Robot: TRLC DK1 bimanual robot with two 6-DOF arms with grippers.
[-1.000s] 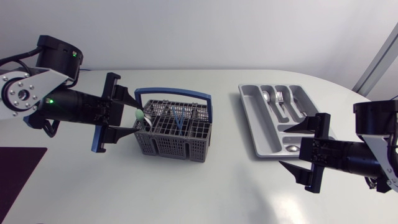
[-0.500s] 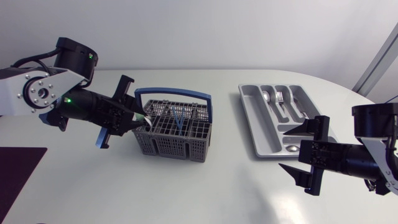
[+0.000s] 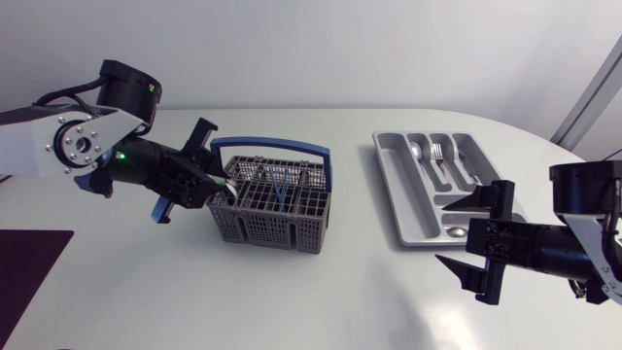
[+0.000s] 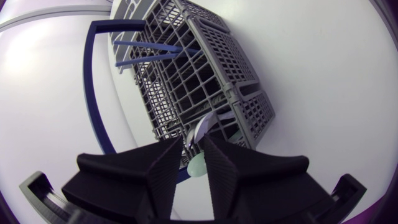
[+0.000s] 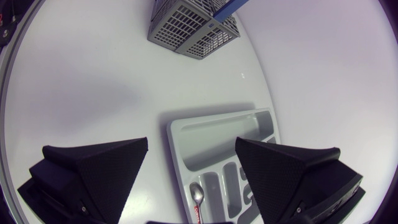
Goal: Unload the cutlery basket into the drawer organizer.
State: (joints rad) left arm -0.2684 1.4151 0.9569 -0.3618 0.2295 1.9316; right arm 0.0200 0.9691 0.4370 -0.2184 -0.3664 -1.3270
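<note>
Left claw (image 4: 194,148): narrowed onto a pale-handled utensil (image 4: 198,165) standing in the end pocket of the basket (image 3: 267,226), apparently gripped for lifting out. Right claw (image 5: 191,143): spread wide, empty, above the organizer (image 5: 211,134), likely waiting.

No text, label, number or sign can be read on the cutlery basket (image 3: 272,226), on the drawer organizer (image 3: 408,209), or on anything else in view.
</note>
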